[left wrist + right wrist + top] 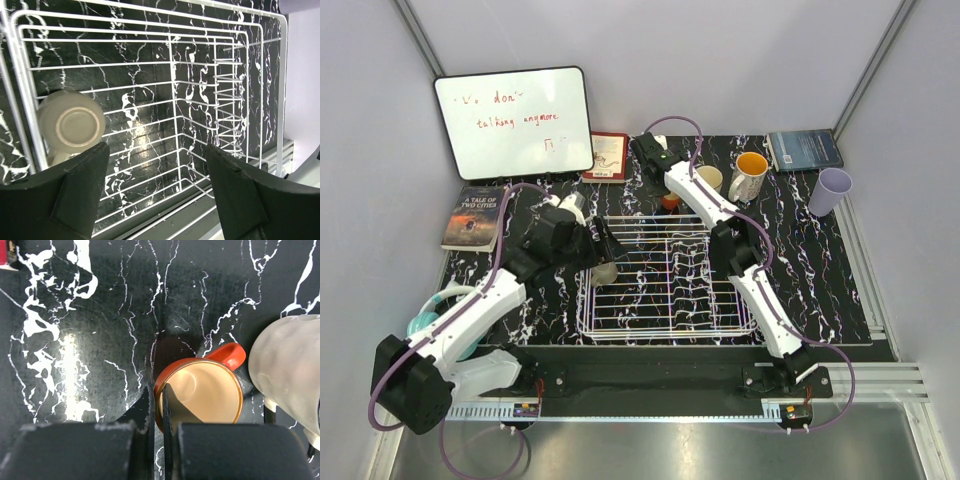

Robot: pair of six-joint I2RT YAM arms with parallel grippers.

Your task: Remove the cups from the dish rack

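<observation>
1. Progress: the dish rack [665, 285] is nearly emptied. Only one cream cup [72, 124] shows inside it, at the rack's left end, close against the side wire.
2. Already out, standing on the table [820, 280] behind the rack: lavender tumbler [831, 190], mug with orange inside [750, 176], cream mug [709, 178].
3. The orange cup [200, 395] is also out, just past the rack's far edge, under the right arm.
4. The right gripper [157, 395] has its fingers almost together. They pinch the orange cup's wall at the rim, one finger inside and one outside. Whether the cup's base is down on the table cannot be told.
5. Orange cup: upright, mouth up, long axis vertical. Its handle points away from the fingers, toward the upper right of the right wrist view.
6. The left gripper [156, 165] is spread wide and holds nothing. It hovers over the rack's left end, with the cream cup just beyond its left-hand finger in the wrist view, not between the fingers.
7. Cream cup: its base ring faces the wrist camera, so the mouth is turned down or away. The long axis is upright or somewhat tilted; which one cannot be told.
8. Judged: four of five are done. What is left is to let go of the orange cup and lift out the cream cup.
</observation>
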